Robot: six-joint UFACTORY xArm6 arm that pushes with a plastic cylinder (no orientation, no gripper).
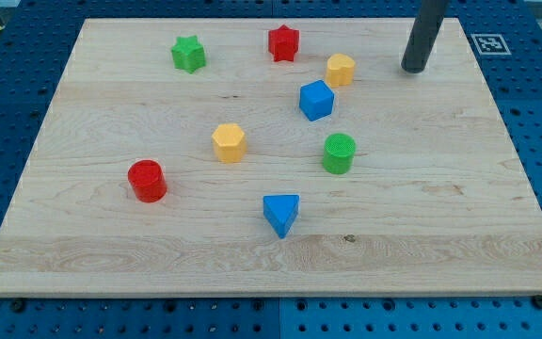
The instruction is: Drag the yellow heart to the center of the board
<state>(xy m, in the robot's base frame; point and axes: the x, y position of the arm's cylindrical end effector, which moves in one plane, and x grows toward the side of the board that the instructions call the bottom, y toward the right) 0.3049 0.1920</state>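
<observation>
Rod standing at the upper right of the frame

My dark rod is entering from the top edge of the view, right of centre, and leaning slightly so that its lower end sits a little further left than its upper part. My tip (pixel 414 69) is resting low in the upper right area of the frame; no more of the arm is showing above.
</observation>
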